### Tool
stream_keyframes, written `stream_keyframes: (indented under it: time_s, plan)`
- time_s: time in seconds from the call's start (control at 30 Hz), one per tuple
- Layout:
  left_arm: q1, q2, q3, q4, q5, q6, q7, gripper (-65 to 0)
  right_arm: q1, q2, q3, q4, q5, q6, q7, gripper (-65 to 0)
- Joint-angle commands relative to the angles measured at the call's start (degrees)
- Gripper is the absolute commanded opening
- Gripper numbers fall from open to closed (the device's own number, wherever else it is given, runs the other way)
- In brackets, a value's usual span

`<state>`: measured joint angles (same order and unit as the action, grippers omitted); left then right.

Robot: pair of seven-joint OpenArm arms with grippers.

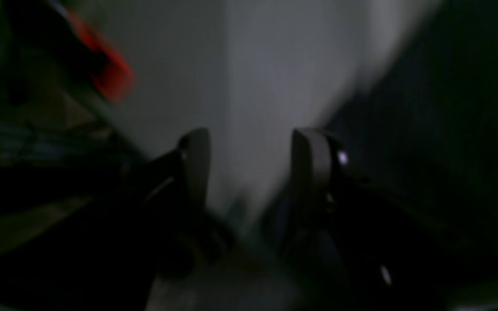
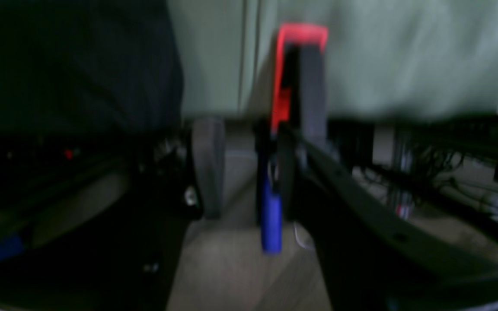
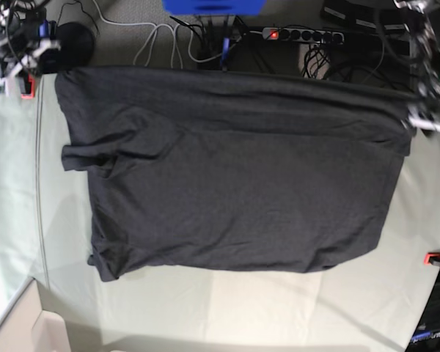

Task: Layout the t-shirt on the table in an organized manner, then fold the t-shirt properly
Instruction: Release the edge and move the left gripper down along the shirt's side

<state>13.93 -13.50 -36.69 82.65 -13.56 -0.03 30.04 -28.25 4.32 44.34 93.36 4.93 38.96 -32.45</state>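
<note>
The soft charcoal shirt (image 3: 235,176) lay spread on the creased pale table (image 3: 279,308); both tools, left (image 1: 249,164) and right (image 2: 249,168), stood released beside it.

Both wrist views show a black tool (image 1: 251,147) with flat grey finger pads (image 2: 208,166) and small bright screws.

I find no legible text, label, brand, number or sign in any view. The t-shirt (image 3: 235,169) shows me only a plain dark face with no print. Both wrist views are too blurred to resolve any marking. Items beyond the 12 o'clock edge of the worktop (image 3: 279,301) carry no characters I can read.
</note>
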Motion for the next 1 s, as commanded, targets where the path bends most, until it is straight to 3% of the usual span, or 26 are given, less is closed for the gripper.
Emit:
stream_keyframes:
  time_s: [0.0,0.23,0.43,0.53,0.8,0.97]
  plan:
    - [-2.46,-0.88,0.07,1.35,-0.2,-0.27,-1.08,-33.5,-0.37,0.91,1.42,0.92,0.21,1.04,1.02,-43.3]
    - [-19.43,-0.79,1.13,-6.56,0.33,-0.19,-1.08,-23.5,0.43,0.91,2.92,0.75,-0.05,1.04,0.93,-43.2]
    - [-31.3,-1.84,8.6,-21.95,0.33,0.16,-3.27,-16.4,0.34,0.83,2.92,0.66,-0.05,1.04,0.93,-43.2]
    - [-36.57,-1.76,13.17,-32.94,0.33,0.16,-9.51,-15.7,0.43,0.74,2.92,0.66,-0.05,1.04,0.93,-43.2]
    - [-46.24,-1.58,28.91,-58.87,0.24,0.16,-32.64,-15.9,0.51,0.91,2.92,0.75,-0.05,1.04,0.93,-43.2]
    - [-48.53,-1.58,32.42,-68.89,-0.2,0.16,-40.64,-15.9,0.51,0.91,2.92,0.75,-0.05,1.04,0.93,-43.2]
